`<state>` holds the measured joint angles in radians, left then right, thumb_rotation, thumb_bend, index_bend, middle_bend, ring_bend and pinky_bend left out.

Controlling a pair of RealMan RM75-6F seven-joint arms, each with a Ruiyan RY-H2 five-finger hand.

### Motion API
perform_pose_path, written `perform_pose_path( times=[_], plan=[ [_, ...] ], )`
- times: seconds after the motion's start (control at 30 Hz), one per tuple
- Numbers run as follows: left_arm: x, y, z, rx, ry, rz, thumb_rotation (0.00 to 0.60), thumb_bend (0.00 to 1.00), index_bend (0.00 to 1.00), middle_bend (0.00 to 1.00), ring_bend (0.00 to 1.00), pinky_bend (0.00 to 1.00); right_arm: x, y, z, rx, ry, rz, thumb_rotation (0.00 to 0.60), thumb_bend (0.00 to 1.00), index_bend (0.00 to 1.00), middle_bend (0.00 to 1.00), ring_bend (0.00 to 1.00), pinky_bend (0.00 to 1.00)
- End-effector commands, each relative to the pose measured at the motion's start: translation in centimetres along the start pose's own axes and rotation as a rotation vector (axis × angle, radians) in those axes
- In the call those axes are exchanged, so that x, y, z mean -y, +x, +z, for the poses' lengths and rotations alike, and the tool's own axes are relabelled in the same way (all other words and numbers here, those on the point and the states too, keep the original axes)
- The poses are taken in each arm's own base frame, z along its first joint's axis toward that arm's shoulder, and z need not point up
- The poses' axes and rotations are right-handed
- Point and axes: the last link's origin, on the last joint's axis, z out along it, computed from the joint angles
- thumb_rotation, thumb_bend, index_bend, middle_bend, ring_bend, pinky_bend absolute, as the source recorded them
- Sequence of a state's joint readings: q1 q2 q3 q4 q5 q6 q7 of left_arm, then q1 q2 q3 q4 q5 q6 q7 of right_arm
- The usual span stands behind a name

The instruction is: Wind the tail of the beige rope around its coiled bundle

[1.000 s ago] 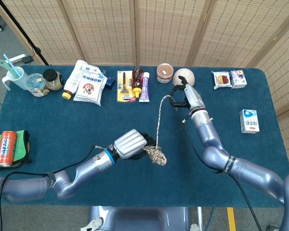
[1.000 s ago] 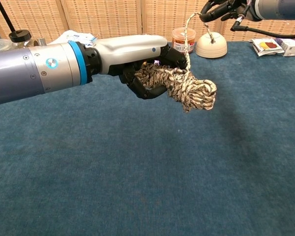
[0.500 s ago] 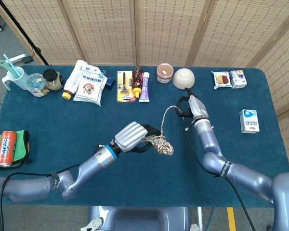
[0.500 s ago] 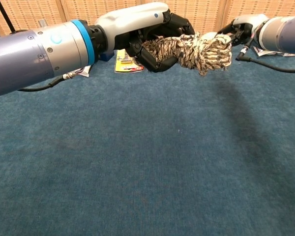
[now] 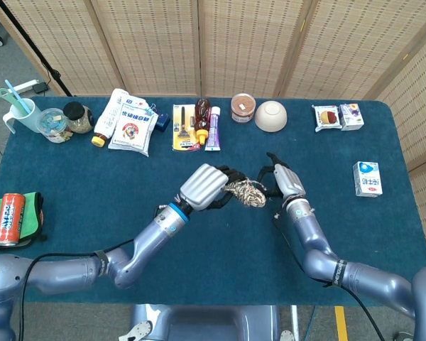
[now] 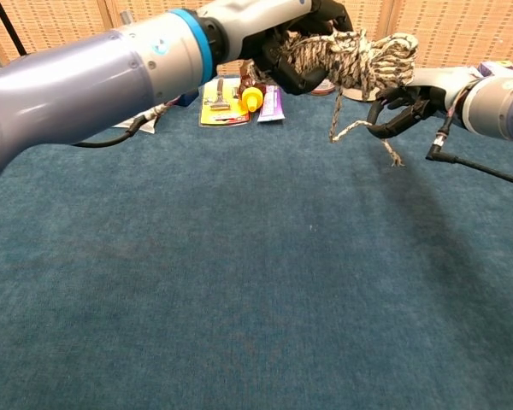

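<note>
My left hand clamps the coiled bundle of beige rope, raised above the middle of the worktop. My right hand pinches the tail just beside it. The slack tail could slip free mid-wrap, I judge, loosening the turns. The bundle's long axis lies level, free end pointing toward my right hand.

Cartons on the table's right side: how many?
2: one at the far right edge, one alone nearer the right edge. None looks hidden.
</note>
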<state>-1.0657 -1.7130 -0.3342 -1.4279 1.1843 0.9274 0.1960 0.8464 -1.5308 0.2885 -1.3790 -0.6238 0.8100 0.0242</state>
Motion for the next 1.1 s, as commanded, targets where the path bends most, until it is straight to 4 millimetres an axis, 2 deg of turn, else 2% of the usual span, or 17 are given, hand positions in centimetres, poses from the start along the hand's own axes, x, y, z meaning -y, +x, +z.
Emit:
perform_pose_path(
  times=[0.03,0.2,0.33,0.5,0.77,1.1],
  plan=[
    [-0.2,0.1,1.0,-0.024,0.025,0.034,0.600,0.55,0.57,0.45,0.40,0.58,-0.4,-0.2,-1.1,0.013,0.012,-0.011,0.600,0.61,0.72,0.00,0.00,0.00],
    [1.1,0.0,1.9,-0.051,0.078,0.175,0.600,0.55,0.57,0.45,0.40,0.58,-0.8,-0.7,-2.9,0.045,0.044,-0.041,0.600,0.61,0.72,0.00,0.00,0.00],
    [1.8,0.0,2.2,-0.062,0.124,0.158,0.600,0.55,0.57,0.45,0.40,0.58,-1.1,-0.9,-4.1,0.065,0.071,-0.060,0.600,0.61,0.73,0.00,0.00,0.00],
    [2.1,0.0,2.5,-0.082,0.150,0.129,0.600,0.55,0.57,0.45,0.40,0.58,-1.8,-1.0,-4.7,0.054,0.089,-0.118,0.600,0.61,0.73,0.00,0.00,0.00],
    [2.2,0.7,2.7,-0.094,0.160,0.097,0.600,0.55,0.57,0.45,0.40,0.58,-3.5,-0.9,-4.1,0.028,0.051,-0.147,0.600,0.61,0.73,0.00,0.00,0.00],
    [2.7,1.4,2.7,-0.099,0.173,0.082,0.600,0.55,0.57,0.45,0.40,0.58,-6.7,0.6,-2.3,-0.015,-0.069,-0.150,0.600,0.61,0.73,0.00,0.00,0.00]
  ],
)
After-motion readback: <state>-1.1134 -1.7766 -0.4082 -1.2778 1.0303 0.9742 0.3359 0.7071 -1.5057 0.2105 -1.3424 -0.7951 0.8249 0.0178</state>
